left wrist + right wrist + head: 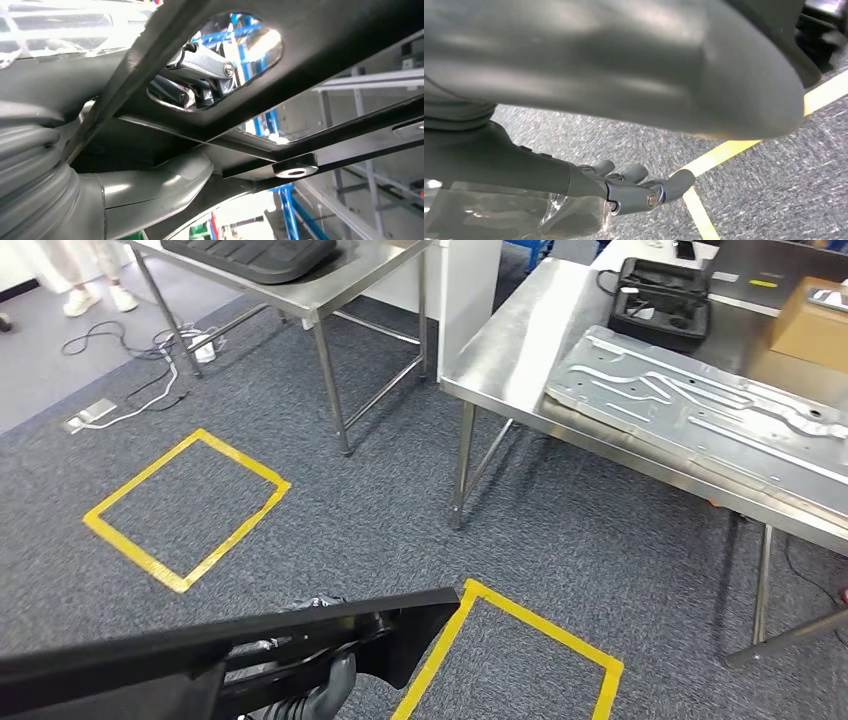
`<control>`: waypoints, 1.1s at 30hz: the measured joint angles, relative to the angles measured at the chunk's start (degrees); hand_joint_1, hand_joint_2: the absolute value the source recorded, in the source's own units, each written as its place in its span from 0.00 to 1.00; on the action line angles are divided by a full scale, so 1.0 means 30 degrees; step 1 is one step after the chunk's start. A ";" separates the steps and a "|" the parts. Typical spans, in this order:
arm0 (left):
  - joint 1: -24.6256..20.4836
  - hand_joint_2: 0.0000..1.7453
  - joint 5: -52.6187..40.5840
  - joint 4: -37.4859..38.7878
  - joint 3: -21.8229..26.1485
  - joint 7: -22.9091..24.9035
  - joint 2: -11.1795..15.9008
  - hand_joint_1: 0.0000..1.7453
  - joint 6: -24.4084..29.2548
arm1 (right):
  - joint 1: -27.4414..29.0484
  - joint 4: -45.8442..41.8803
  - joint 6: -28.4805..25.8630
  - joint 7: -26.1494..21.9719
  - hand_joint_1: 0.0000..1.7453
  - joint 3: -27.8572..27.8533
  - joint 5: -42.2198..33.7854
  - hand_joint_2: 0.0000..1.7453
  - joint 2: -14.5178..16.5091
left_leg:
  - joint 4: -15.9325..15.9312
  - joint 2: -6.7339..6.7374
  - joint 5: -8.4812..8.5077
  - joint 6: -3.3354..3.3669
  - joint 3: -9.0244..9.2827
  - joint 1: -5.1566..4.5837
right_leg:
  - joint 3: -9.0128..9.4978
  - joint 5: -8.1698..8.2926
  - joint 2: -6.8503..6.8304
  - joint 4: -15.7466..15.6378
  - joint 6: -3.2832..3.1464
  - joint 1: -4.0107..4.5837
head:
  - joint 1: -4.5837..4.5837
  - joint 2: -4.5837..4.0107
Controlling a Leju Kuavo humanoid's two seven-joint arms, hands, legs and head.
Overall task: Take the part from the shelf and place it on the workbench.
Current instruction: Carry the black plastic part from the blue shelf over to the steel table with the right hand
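Left to right, head view unless stated.

1. Cables and a white power strip (200, 343) on grey carpet, upper left; a floor socket plate (90, 416) beside them.
2. Yellow tape square (187, 508) on the carpet, left of centre.
3. Steel table (330, 295), upper left-centre, bearing a black moulded panel (255, 255).
4. Black part (230, 640), long and flat with cut-outs, carried low across the bottom left, its tip over a second yellow tape square (515, 655).
5. Left hand (100, 195): in the left wrist view its grey thumb presses the underside of the part; fingers (175, 92) show through an oval cut-out, wrapped onto the part. Grasping the part.
6. Right hand (634, 190): in the right wrist view, thumb above and dark fingers (674, 182) extended below; whether they clasp the part, cannot tell.
7. Steel table (500, 360), right, bearing a long pressed metal sheet (700, 415), a black open case (662, 302) and a cardboard box (810, 325).
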 joint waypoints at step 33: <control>-0.0112 1.00 -0.0129 0.0000 0.0004 0.0120 0.0002 1.00 -0.0095 | -0.0014 -0.0007 0.0000 -0.0111 0.00 0.0002 0.0193 0.00 0.0104 | 0.0214 0.0577 -0.0057 0.0327 -0.0215 -0.0374 | -0.0818 -0.0590 -0.0195 0.1924 -0.0011 0.0163 | 0.0002 0.0000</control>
